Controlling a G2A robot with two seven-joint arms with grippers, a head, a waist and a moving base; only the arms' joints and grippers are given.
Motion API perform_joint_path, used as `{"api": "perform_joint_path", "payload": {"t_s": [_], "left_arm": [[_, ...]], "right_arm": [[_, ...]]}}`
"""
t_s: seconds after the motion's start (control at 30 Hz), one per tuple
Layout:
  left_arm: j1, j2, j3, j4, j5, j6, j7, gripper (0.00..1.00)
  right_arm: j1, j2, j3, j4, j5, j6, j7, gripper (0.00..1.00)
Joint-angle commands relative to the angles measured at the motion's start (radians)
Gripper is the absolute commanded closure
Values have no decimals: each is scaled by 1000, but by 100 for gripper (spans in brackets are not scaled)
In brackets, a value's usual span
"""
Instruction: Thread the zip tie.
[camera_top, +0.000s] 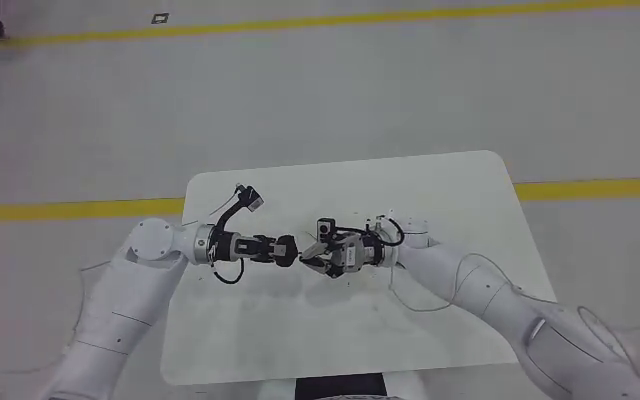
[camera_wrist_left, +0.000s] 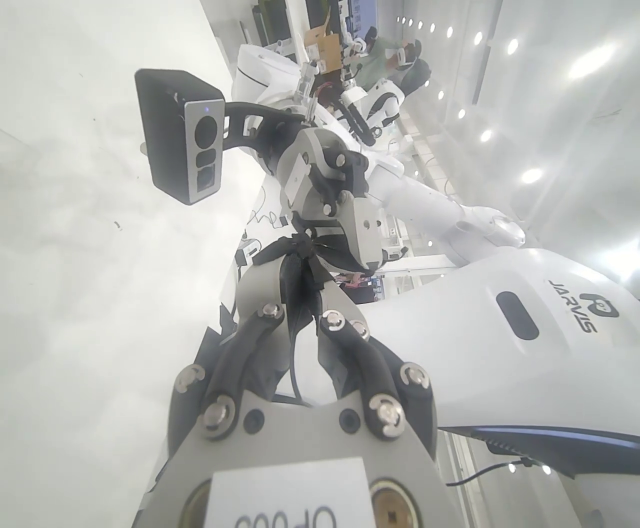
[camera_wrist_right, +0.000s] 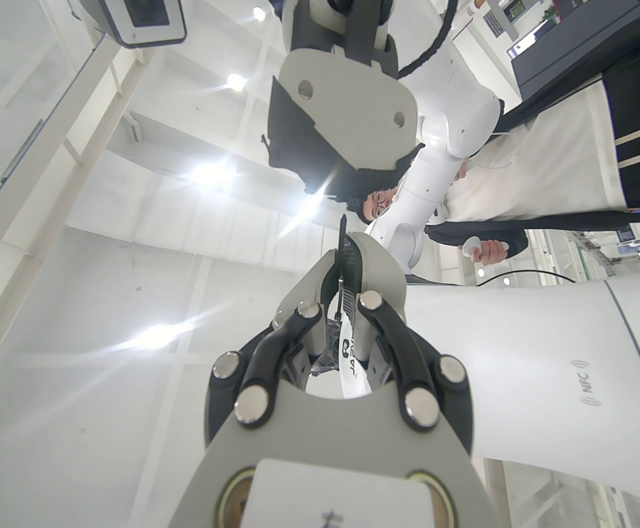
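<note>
The zip tie (camera_wrist_right: 343, 235) is a thin black strap, and its tip pokes out past the fingertips of my right gripper (camera_wrist_right: 345, 252), which is shut on it. My left gripper (camera_wrist_left: 300, 257) is also shut, with a black strand of the zip tie (camera_wrist_left: 294, 345) running back between its fingers. In the top view both grippers meet tip to tip above the middle of the white table (camera_top: 450, 200), the left gripper (camera_top: 287, 250) facing the right gripper (camera_top: 312, 263). The zip tie's head is hidden between the fingers.
The white table has rounded corners, with bare surface on all sides of the grippers. Yellow floor lines (camera_top: 90, 210) run behind it. The right arm's wrist camera (camera_wrist_left: 180, 135) sits close beside the left gripper's tips.
</note>
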Motion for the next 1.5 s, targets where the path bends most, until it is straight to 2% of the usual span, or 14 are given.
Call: {"api": "perform_joint_path", "payload": {"t_s": [0.0, 0.47, 1.47], "left_arm": [[0, 0, 0, 0, 0, 0, 0, 100], [0, 0, 0, 0, 0, 0, 0, 100], [0, 0, 0, 0, 0, 0, 0, 100]], "right_arm": [[2, 1, -5, -3, 3, 0, 7, 100], [22, 6, -40, -17, 36, 0, 25, 100], [52, -9, -88, 25, 77, 0, 18, 100]]}}
